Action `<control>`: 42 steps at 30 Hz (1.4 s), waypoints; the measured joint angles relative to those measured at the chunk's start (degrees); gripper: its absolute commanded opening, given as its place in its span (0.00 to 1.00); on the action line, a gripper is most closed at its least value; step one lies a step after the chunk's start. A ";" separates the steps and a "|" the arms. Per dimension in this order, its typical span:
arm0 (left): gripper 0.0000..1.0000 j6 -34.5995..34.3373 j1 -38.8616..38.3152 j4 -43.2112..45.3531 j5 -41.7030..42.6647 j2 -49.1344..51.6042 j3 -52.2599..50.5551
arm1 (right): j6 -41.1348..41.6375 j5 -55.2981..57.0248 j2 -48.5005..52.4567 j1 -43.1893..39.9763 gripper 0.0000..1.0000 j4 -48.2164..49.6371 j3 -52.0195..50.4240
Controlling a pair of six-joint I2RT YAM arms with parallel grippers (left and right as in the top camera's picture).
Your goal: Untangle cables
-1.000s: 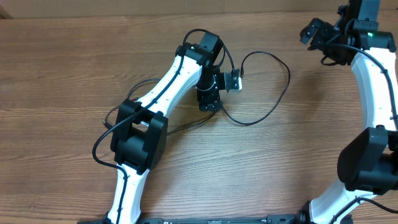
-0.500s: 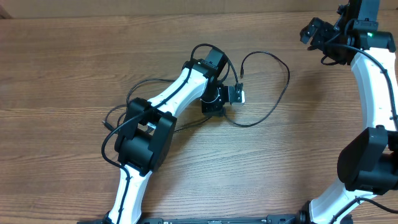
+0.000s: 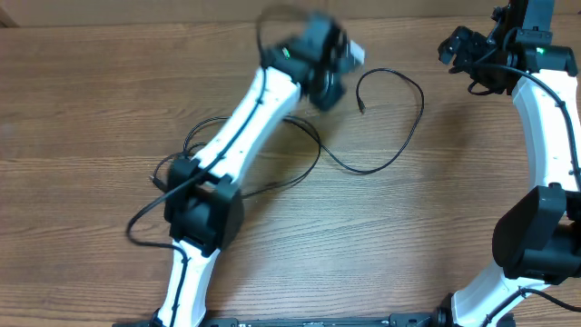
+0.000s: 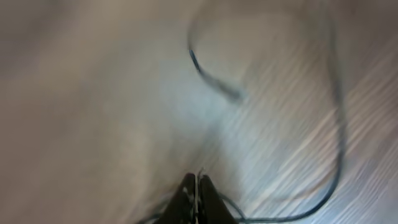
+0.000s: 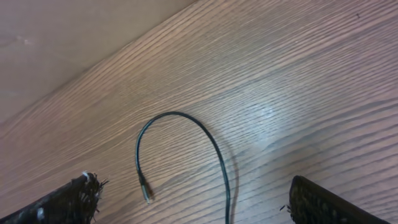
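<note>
- Tabletop (image 3: 82,100): bare wood grain, flat and matte. I expect a cord to slide on it, not snag. There is free room right of centre and along the near edge for spreading loops.
- Left arm (image 3: 245,127): lies diagonally across the cords and hides part of them. It is motion-blurred in the overhead view.
- Right end effector (image 5: 191,183): fingers spread wide, grasping nothing. It hangs at the far right above the tabletop, near the big loop's outer bend and not touching it.
- Left end effector (image 4: 198,182): fingers pressed together in the wrist view. It is too blurred to tell whether a cord is pinched between them.
- Cables (image 3: 404,136): thin black cords at mid-tabletop. One big open loop lies right of the left arm, and tighter loops run under and left of it.
- Handling, my read: the cords are light and bendy but somewhat stiff, so a tug at one spot drags the rest. They are thin and flat on the wood, so they need a low, full-closure pinch.
- Plug (image 3: 362,108): a free end lying inside the big loop, clear of the other cords. Best hold is probably just behind it, where the thicker end stops slip-through. Pull gently, since the joint is likely the weak spot.
</note>
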 measured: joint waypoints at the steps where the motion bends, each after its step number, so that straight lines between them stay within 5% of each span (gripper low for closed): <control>1: 0.04 -1.53 0.17 -1.57 -0.42 -1.14 3.65 | 0.04 -0.17 0.00 0.00 0.95 0.00 0.00; 4: 0.07 -7.13 0.31 -5.95 -2.78 -4.15 10.99 | 0.02 -1.75 0.00 0.02 1.00 -0.13 0.00; 5: 0.42 -10.97 0.33 -7.21 -4.26 -5.09 13.35 | 0.00 -3.21 0.00 0.02 1.00 -0.35 0.00; 6: 0.93 -13.66 0.33 -7.98 -5.33 -5.49 14.71 | 0.04 -4.07 0.00 0.09 1.00 -0.55 0.00; 7: 1.00 -17.09 0.33 -8.50 -6.99 -5.90 16.04 | 0.33 -5.01 0.00 0.20 1.00 -0.90 0.00; 17: 1.00 -43.39 4.83 -8.98 -18.14 -6.08 17.86 | 11.04 -8.92 0.33 12.22 1.00 4.70 -3.37; 28: 1.00 -49.44 8.90 -11.52 -17.75 -6.08 17.90 | -43.71 -2.47 12.26 32.35 1.00 20.59 -4.26; 33: 1.00 -47.50 8.87 -12.04 -17.53 -6.08 17.90 | -52.61 -2.78 17.94 31.71 0.94 17.68 -5.01; 42: 1.00 -45.07 8.90 -12.35 -17.79 -6.08 17.90 | -55.45 -3.39 19.69 31.15 0.88 8.72 -5.57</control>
